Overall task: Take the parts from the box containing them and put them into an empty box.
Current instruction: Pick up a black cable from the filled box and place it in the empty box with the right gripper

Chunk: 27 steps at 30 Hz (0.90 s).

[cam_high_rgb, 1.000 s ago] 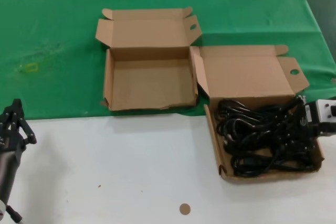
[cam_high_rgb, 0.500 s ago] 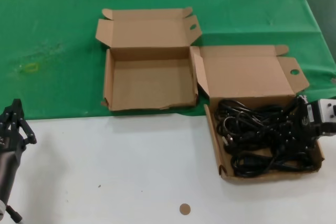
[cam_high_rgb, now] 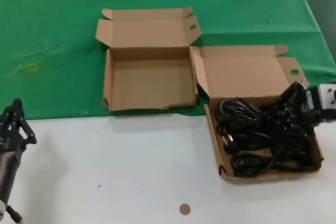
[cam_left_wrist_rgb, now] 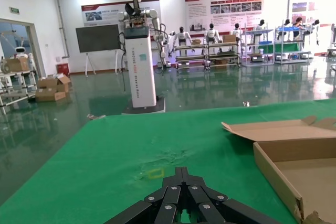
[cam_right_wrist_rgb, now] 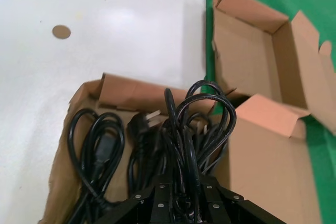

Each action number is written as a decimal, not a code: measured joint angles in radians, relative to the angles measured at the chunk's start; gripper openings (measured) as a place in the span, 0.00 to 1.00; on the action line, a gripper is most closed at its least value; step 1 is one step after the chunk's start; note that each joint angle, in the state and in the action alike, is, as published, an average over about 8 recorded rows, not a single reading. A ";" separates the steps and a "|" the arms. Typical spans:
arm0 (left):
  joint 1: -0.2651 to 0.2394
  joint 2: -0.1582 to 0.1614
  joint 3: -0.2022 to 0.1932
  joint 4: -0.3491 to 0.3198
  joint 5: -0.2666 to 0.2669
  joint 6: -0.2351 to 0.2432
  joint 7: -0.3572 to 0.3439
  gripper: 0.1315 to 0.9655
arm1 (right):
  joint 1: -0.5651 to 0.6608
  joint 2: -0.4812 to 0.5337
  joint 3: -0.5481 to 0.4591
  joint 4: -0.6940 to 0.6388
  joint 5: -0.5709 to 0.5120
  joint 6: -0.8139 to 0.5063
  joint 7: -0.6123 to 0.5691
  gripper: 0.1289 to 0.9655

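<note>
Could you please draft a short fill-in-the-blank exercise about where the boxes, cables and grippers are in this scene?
1. The right gripper is shut on a bundle of black ____ in the full box.
2. The empty box sits on the ____ cloth.
3. The left gripper waits at the table's near ____ side, away from both boxes.
4. A small round brown disc lies on the ____ tabletop.

Missing words: cables; green; left; white
</note>
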 joint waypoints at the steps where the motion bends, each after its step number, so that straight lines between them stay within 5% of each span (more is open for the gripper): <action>1: 0.000 0.000 0.000 0.000 0.000 0.000 0.000 0.01 | 0.008 -0.002 -0.002 0.006 -0.003 -0.006 0.005 0.10; 15: 0.000 0.000 0.000 0.000 0.000 0.000 0.000 0.01 | 0.167 -0.103 -0.057 0.033 -0.084 -0.057 0.062 0.10; 27: 0.000 0.000 0.000 0.000 0.000 0.000 0.000 0.01 | 0.311 -0.286 -0.137 -0.045 -0.182 -0.046 0.110 0.10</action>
